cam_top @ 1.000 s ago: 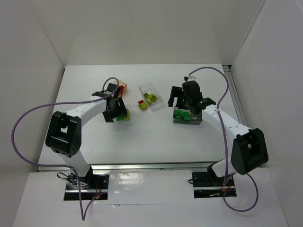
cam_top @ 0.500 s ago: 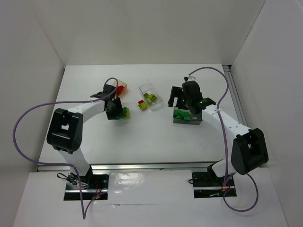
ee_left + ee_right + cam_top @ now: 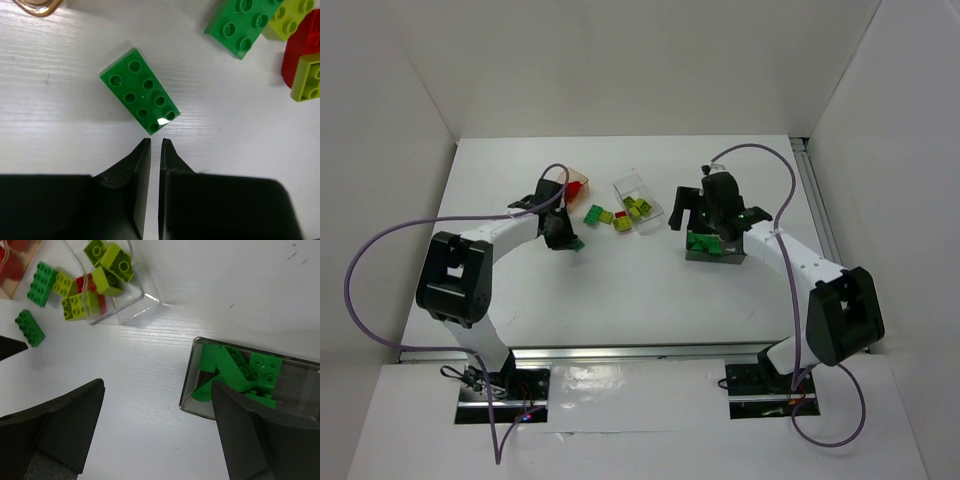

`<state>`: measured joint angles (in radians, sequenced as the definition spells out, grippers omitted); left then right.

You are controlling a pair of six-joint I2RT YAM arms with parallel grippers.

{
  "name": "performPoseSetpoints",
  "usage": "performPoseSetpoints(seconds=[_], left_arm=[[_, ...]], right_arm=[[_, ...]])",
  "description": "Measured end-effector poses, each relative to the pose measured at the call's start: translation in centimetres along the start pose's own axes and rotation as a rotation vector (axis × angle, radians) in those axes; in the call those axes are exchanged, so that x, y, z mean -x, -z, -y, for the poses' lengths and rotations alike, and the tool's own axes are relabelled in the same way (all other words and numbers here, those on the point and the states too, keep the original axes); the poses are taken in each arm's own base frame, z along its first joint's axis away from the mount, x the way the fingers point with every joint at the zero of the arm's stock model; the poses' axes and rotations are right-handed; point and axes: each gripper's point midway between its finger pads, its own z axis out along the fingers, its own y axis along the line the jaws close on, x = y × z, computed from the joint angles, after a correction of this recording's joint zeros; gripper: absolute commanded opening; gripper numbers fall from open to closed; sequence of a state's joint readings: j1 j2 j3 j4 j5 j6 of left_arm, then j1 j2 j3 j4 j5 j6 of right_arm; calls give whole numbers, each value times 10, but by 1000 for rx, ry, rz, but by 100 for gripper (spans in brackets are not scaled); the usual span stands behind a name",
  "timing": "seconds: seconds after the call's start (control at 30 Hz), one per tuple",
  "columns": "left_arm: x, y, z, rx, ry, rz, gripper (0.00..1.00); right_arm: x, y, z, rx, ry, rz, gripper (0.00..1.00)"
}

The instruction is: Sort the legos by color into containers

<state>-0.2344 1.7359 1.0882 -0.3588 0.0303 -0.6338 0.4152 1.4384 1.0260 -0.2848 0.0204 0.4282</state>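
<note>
Green lego [image 3: 140, 96]: lying loose, twelve o'clock off the jaws.
Left gripper [image 3: 155, 142]: clenching empty from wide; regrasp looking necessary.

The clear tub [image 3: 145, 292] is holding yellow-green bricks [image 3: 116, 262]. Just left of it a red brick [image 3: 619, 214], two loose yellow-green bricks [image 3: 292, 17] and a green brick [image 3: 594, 214] are lying clustered. Farther left a green two-by-four [image 3: 140, 97] is lying flat, studs up. The orange tub [image 3: 568, 175], also left, is holding red pieces [image 3: 578, 187]. To the right, the grey tub [image 3: 189, 385] is holding green bricks [image 3: 235, 372].
</note>
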Motion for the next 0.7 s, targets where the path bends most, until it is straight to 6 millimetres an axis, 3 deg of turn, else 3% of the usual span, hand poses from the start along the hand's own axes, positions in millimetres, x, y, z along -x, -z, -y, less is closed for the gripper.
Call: performPoseSetpoints(seconds=[0.17, 0.27, 0.4, 0.43, 0.53, 0.6, 0.7], left_arm=[[2, 10, 2, -7, -10, 8, 17], [3, 14, 3, -8, -10, 9, 24], [9, 21, 11, -10, -17, 24, 48], [13, 24, 15, -7, -25, 35, 67], [32, 32, 42, -5, -83, 80, 94], [50, 31, 60, 4, -121, 126, 100], [64, 21, 78, 28, -166, 155, 98]], right_arm=[[-13, -2, -17, 58, 30, -42, 94], [-17, -2, -26, 81, 46, -54, 94], [-22, -8, -40, 103, 73, -74, 94], [-23, -9, -46, 111, 83, -79, 94], [-26, -13, -64, 135, 116, -85, 94], [-29, -13, -72, 142, 132, -87, 94], [-31, -12, -75, 144, 141, -88, 94]])
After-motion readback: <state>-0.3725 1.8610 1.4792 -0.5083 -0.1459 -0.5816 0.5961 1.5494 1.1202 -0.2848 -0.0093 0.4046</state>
